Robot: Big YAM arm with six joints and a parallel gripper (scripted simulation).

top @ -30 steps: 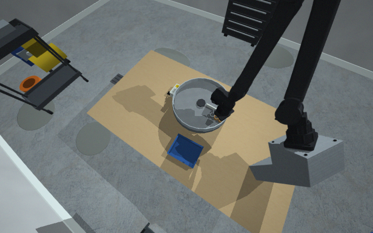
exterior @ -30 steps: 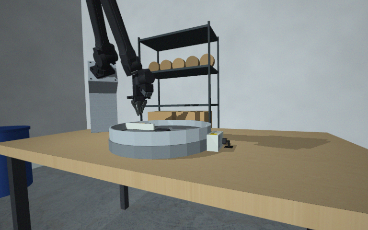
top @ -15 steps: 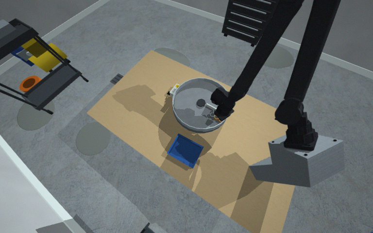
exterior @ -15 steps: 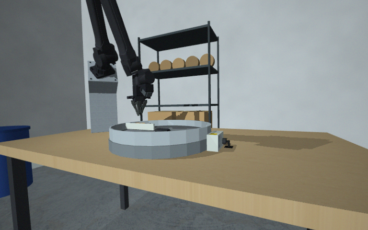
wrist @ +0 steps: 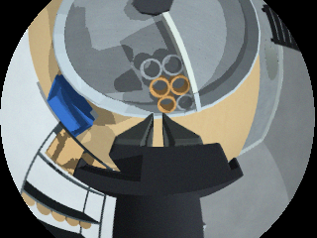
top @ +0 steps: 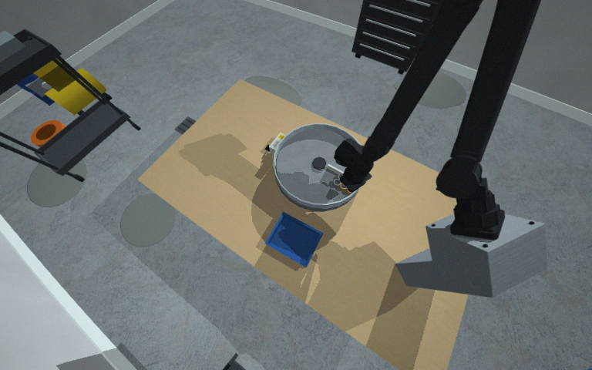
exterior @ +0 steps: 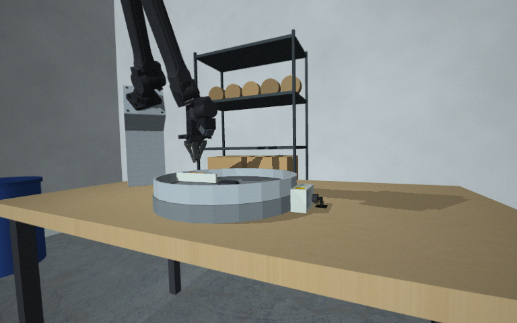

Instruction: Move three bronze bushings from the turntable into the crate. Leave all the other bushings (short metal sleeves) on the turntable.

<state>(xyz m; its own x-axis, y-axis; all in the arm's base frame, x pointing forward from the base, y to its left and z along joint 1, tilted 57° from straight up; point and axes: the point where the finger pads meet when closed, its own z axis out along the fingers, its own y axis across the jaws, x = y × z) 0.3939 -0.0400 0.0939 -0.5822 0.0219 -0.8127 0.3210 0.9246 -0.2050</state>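
Observation:
The grey round turntable stands in the middle of the wooden table; it also shows in the side view and the wrist view. Three bronze bushings lie upright in a tight cluster near its rim, beside a white divider bar. Two silver bushings lie just behind them. My gripper is open and empty, hanging above the turntable over the bronze cluster; in the side view its fingertips are clearly above the rim. The blue crate sits on the table in front of the turntable and looks empty.
A small white box with a yellow label stands against the turntable's outer wall. The arm's grey base block is at the table's right side. A dark hub marks the turntable's centre. A shelf rack stands behind the table.

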